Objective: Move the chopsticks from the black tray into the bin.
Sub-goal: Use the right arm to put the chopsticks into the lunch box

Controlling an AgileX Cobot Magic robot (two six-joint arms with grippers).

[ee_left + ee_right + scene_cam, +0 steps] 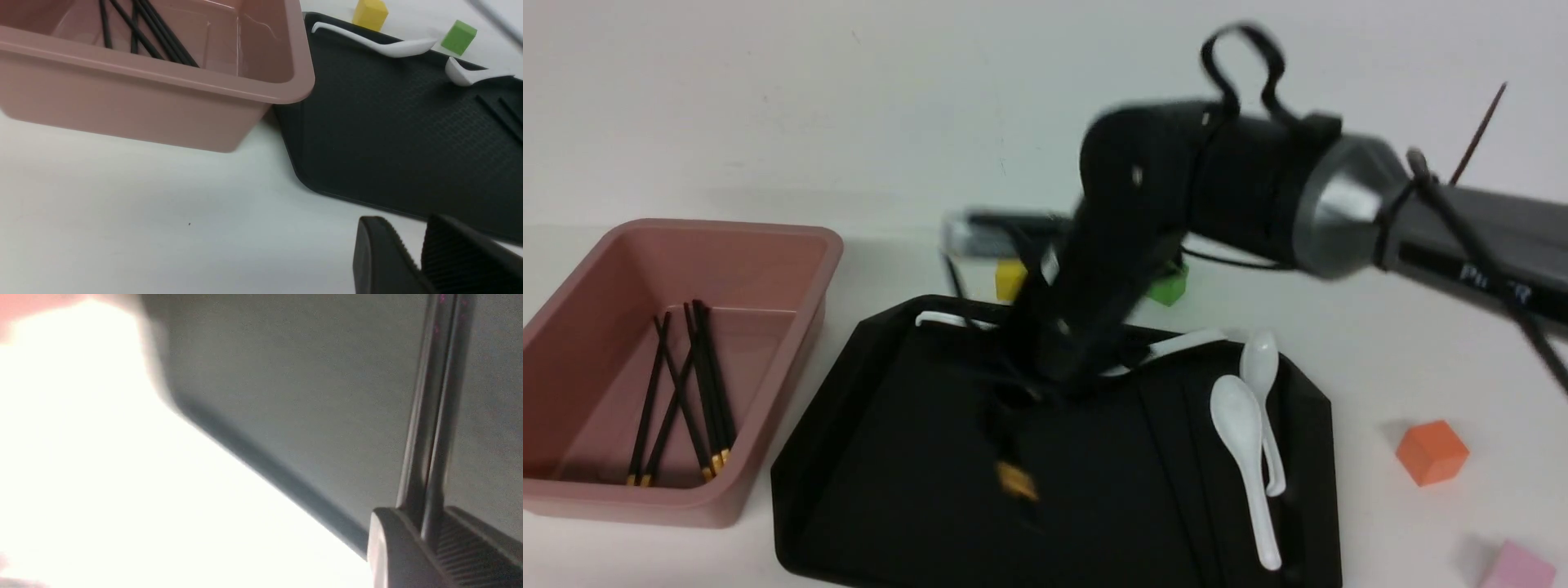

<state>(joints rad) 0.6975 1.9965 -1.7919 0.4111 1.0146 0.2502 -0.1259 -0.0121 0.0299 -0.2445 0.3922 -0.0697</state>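
The black tray [805, 490] lies at centre. The pink bin [792, 269] stands left of it and holds several black chopsticks [686, 392] with gold tips. My right gripper [1017, 396], blurred, is over the tray's middle. It is shut on chopsticks [429, 416] that hang down, gold tip [1015, 482] lowest; its jaws show in the right wrist view [425, 522]. Two more chopsticks [500, 116] lie on the tray. My left gripper [408, 230] is part open and empty, low over the table by the tray's near-left edge [327, 192]; it is out of the front view.
White soup spoons lie on the tray's right side [1245, 441] and along its back rim [1180, 343]. A yellow block [1010, 279] and a green block [1168, 287] sit behind the tray. An orange block [1431, 451] and a pink block [1515, 567] sit to its right.
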